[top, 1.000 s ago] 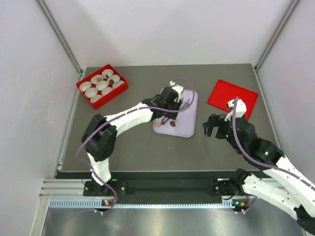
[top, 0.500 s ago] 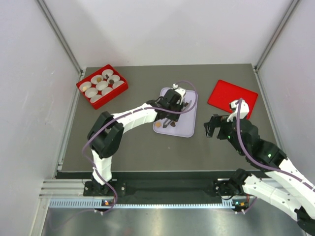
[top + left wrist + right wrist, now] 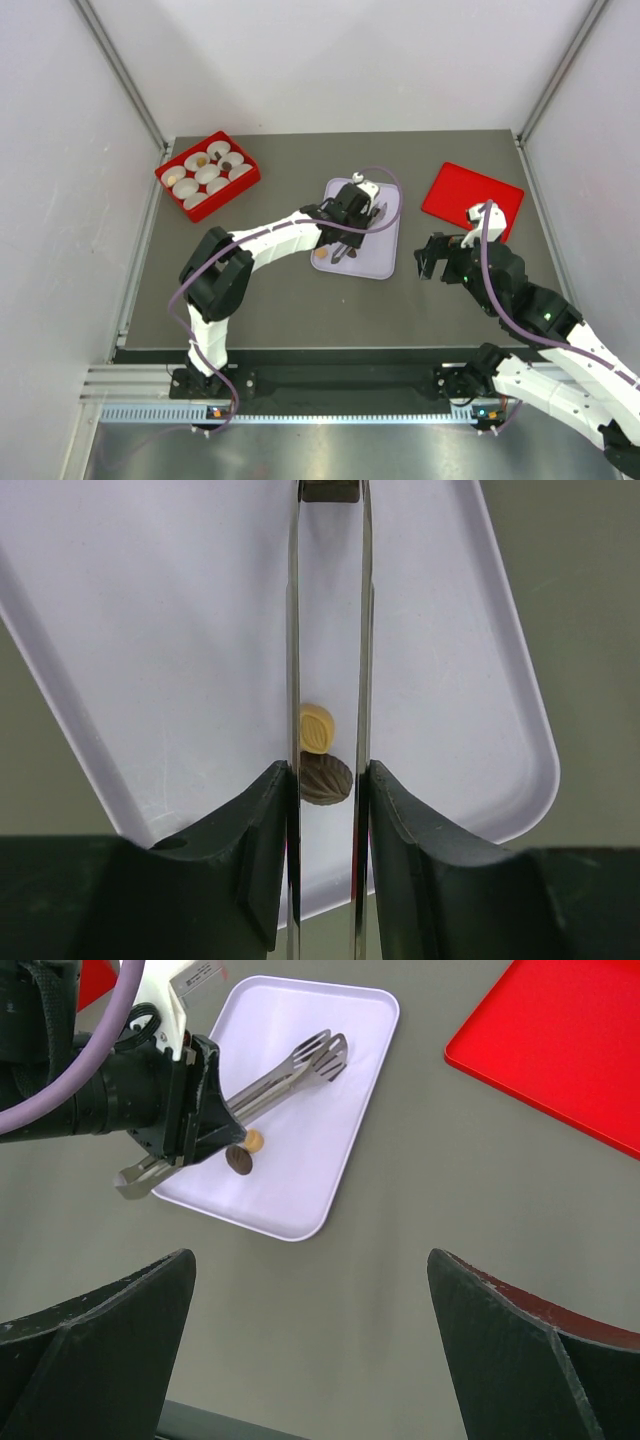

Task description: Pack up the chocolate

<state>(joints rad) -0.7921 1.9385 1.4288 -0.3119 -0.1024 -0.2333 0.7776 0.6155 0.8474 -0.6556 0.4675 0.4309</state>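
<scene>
Far left on the bench [image 3: 280, 300] sits the red box [image 3: 207, 175]. In the middle, the left tool [image 3: 198, 1120] pinches thin tongs [image 3: 293, 630], a bit open, with a brown chocolate between their tips, over the purple tray [image 3: 150, 630]. A caramel chocolate [image 3: 316, 728] and a dark chocolate [image 3: 326, 778] lie between the tong arms, back by the tool, far from the tips, near the tray's rim. The right tool [image 3: 430, 258] gapes wide, empty, well apart.

White links, black joints on left arm [image 3: 270, 236] and right arm [image 3: 520, 290]; lilac cable [image 3: 118, 1005] looped along each; black, wedge-shaped jaws.
</scene>
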